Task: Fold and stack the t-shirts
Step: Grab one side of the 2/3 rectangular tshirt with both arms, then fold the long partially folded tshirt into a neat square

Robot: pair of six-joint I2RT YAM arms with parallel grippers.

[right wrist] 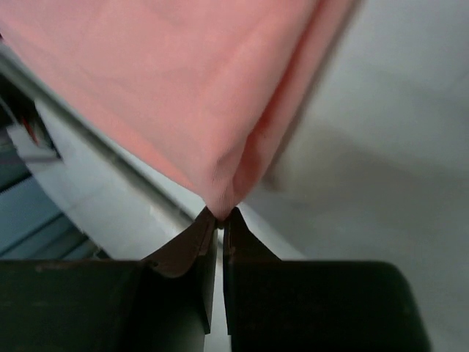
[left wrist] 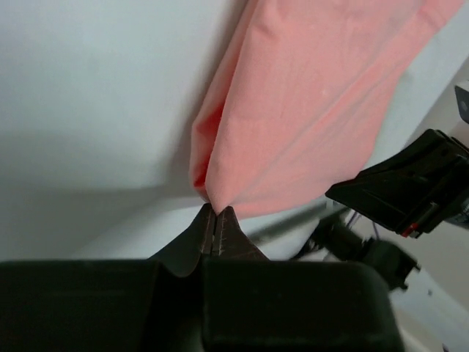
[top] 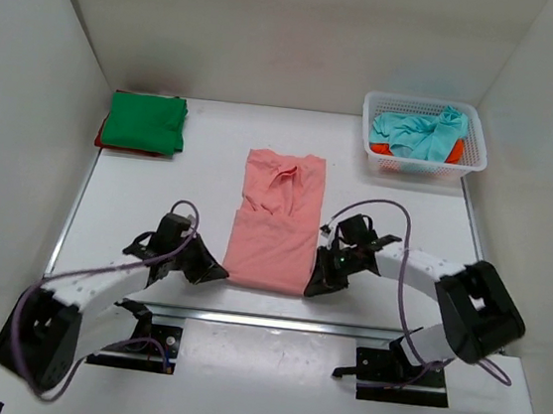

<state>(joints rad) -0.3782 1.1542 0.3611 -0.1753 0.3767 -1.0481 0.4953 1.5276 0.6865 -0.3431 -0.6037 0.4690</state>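
Salmon pink t-shirt (top: 277,222) lies in a narrow strip at the tabletop (top: 147,207) centre. Left gripper (left wrist: 214,222) pinches its 7 o'clock hem corner and right gripper (right wrist: 220,218) its 5 o'clock corner, both pressed onto cloth. This light, limp fabric probably sags between holds, so the corners suit gripping.

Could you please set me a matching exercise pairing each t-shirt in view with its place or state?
1. salmon pink t-shirt
2. green t-shirt
3. teal t-shirt
4. red t-shirt

A. bunched in the white mesh basket
B. bottom of the far-left stack, only an edge showing
C. near corners pinched by left gripper and right gripper
D. folded, on top of that stack

Pairs: 1-C, 2-D, 3-A, 4-B
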